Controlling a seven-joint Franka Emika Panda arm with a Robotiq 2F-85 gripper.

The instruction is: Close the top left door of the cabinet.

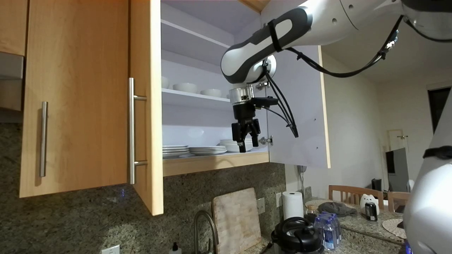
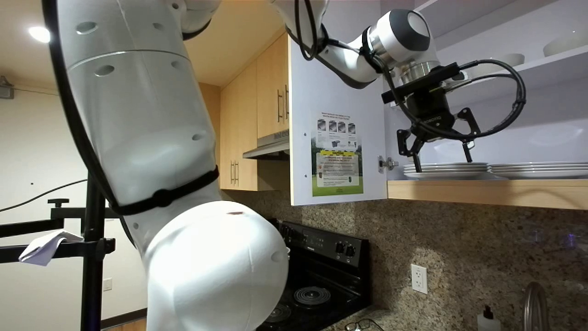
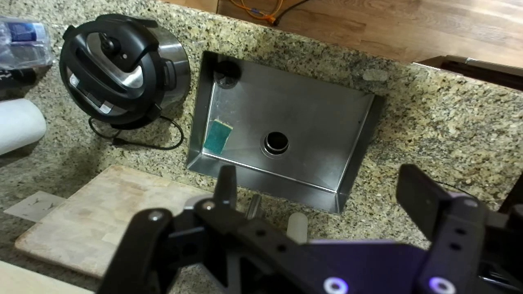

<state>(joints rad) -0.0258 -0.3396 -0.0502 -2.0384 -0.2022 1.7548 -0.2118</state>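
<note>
The top left door (image 1: 142,123) stands open. In an exterior view I see its light-wood outer face, free edge and vertical steel handle (image 1: 132,130). In an exterior view its white inner face (image 2: 337,102) shows, with a poster; its handle is hidden there. The cabinet (image 1: 212,164) has a white inside; its wood bottom rail (image 2: 487,193) also shows. My gripper (image 1: 248,144) is open and empty, pointing down before the lower shelf. It is apart from the door, to the right of its inner face (image 2: 442,161). The wrist view shows spread fingers (image 3: 320,185) over the counter; no door is identifiable there.
The right door (image 1: 296,120) is also open, behind the arm. A wood door (image 1: 77,95) beside the top left door is shut. Plates (image 1: 207,150) and bowls (image 1: 185,87) stand on shelves. Below are a sink (image 3: 314,110), cooker (image 3: 118,73), cutting board (image 3: 110,208) and stove (image 2: 317,257).
</note>
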